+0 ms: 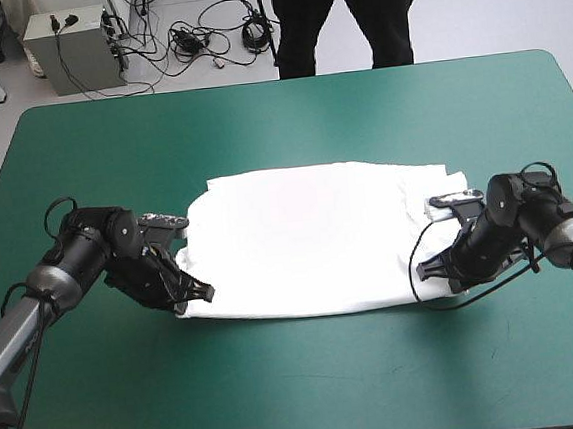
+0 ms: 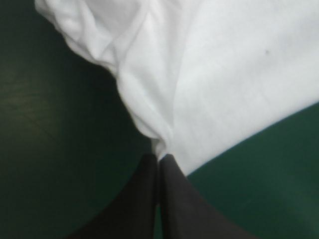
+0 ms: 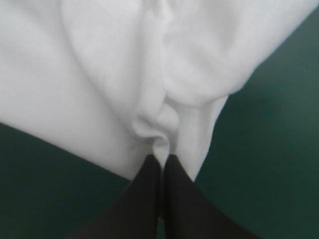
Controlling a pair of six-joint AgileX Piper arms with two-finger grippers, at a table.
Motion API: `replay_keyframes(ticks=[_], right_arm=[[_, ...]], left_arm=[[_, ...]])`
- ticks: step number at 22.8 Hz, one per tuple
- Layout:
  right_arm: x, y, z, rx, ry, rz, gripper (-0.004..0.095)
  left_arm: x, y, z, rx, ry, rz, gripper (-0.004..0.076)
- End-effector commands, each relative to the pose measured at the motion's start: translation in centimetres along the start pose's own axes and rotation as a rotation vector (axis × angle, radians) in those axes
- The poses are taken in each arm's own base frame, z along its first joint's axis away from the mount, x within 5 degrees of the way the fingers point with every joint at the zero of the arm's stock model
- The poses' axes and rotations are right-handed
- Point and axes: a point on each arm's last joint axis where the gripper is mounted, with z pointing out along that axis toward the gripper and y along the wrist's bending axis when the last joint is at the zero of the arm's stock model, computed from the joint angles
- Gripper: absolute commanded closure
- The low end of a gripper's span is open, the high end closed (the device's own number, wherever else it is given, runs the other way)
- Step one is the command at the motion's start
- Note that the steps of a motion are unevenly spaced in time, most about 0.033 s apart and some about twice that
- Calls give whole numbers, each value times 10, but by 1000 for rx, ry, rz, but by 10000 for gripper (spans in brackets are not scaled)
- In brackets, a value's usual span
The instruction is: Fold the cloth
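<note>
High view: a white T-shirt [image 1: 309, 243] is stretched out over the teal-green counter [image 1: 259, 127], around its middle and a little toward the near edge, the cloth's near side held up by both grippers. The shirt's near hem runs roughly along that edge. My left gripper [image 1: 201, 292] hovers low at the shirt's near left corner, clamped on the cloth. My right gripper [image 1: 427, 267] hovers low at the near right corner, clamped on the cloth in the same way. At the far right corner a small extra layer of cloth juts out past the main outline.

Left wrist view: my left gripper [image 2: 159, 158] has its two black fingers [image 2: 144, 199] pressed together in one pointed arch, pinching the T-shirt [image 2: 224, 74] at its corner. The cloth puckers at the tips, then widens ahead of them, wrinkled along one edge and smooth across the rest. Bare counter [image 2: 50, 149] shows on both sides.

Right wrist view: my right gripper [image 3: 162, 159] is likewise pinched tight on a corner of the T-shirt [image 3: 99, 74]. A soft fold rises from the tips, with rounded creases ahead. Bare counter [image 3: 279, 149] flanks the cloth on either side.
</note>
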Motion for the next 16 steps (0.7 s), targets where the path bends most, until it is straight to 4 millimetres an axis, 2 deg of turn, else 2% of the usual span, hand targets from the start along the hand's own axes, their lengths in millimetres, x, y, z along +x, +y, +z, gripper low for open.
replay_keyframes(ticks=[1,4,8,11,16], right_arm=[[13,11,-4,-11,-9,-43,925],[17,14,1,-14,13,-54,925],[15,13,0,-2,-16,-52,907],[14,13,0,1,-18,-56,777],[19,11,0,19,31,-66,449]], left_arm=[[16,-7,-8,34,-41,-2,733],[28,-11,-3,37,-52,10,733],[26,-10,-1,22,-75,16,724],[26,-10,0,15,-70,20,622],[30,-9,0,11,-33,24,397]])
